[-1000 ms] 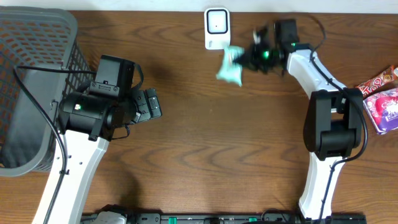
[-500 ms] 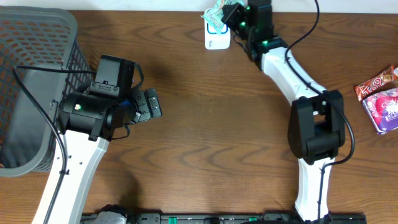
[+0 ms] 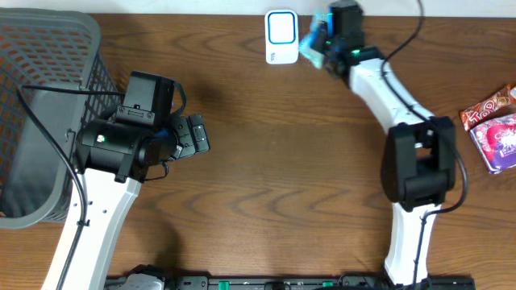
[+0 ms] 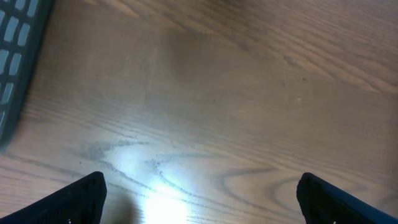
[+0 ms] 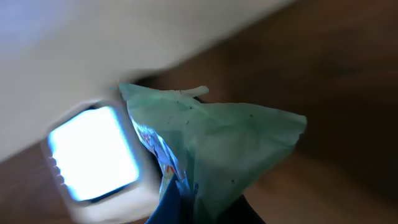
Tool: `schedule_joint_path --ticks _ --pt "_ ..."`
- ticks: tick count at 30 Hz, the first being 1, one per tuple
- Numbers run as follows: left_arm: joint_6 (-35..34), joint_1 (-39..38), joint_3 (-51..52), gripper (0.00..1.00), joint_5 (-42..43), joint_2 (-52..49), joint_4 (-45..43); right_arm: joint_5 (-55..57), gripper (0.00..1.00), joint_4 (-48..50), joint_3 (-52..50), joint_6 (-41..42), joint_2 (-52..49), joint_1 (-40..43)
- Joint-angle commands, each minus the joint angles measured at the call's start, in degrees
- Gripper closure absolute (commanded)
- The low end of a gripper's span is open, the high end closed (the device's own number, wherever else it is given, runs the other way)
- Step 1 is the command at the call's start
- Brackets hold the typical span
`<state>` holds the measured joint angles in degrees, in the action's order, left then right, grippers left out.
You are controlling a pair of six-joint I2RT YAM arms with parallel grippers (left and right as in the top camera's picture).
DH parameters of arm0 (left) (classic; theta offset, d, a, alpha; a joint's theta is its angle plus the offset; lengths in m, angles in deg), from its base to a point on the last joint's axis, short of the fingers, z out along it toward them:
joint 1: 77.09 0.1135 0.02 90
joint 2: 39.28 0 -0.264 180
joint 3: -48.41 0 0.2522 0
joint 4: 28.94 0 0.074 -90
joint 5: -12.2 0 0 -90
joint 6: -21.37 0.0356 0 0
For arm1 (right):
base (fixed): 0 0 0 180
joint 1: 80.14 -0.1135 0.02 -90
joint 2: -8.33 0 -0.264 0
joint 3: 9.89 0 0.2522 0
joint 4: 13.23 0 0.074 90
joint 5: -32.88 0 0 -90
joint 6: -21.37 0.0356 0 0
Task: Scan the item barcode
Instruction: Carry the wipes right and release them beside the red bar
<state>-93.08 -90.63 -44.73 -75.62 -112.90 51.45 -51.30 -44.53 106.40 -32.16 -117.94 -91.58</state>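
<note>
Two fingers of the right gripper (image 3: pixel 322 42) are closed together on one pale green packet (image 3: pixel 310 45), the only item that is held. In the right wrist view this packet fills the middle of the picture, and the dark fingertips are hardly visible below it. The packet hangs just beside the one white scanner (image 3: pixel 280 36), on its right side, at the far edge of the table (image 3: pixel 274 177). The front of the scanner glows bright blue-white. In the wrist view the packet's edge overlaps it, but I cannot tell if they touch.

Two fingers (image 4: pixel 81 199) of the left gripper (image 3: pixel 196 134) stand wide apart and empty, with only wood grain under them. This gripper is over the left part of the table, well apart from the scanner. One dark mesh basket (image 3: pixel 48 48) stands at the left edge, near the left arm. Two other packets lie close together at the right edge: one red-brown packet (image 3: pixel 488 103) and one pink packet (image 3: pixel 501 141).
</note>
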Motion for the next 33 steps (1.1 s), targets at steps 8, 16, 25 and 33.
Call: schedule_joint_path --ticks 8,16,25,33 --pt "-0.28 0.13 -0.26 0.02 -0.74 0.00 0.20 6.82 0.99 -17.22 0.50 -6.23 11.43 17.90" --pt "-0.28 0.13 -0.26 0.02 -0.74 0.00 0.20 11.69 0.39 -25.22 0.04 -11.30 9.86 28.04" --pt "-0.28 0.13 -0.26 0.02 -0.74 0.00 0.20 10.62 0.01 -31.65 0.17 -11.89 11.08 31.89" --pt "-0.28 0.13 -0.26 0.02 -0.74 0.00 0.20 4.55 0.01 -40.72 0.17 -10.58 23.69 31.98"
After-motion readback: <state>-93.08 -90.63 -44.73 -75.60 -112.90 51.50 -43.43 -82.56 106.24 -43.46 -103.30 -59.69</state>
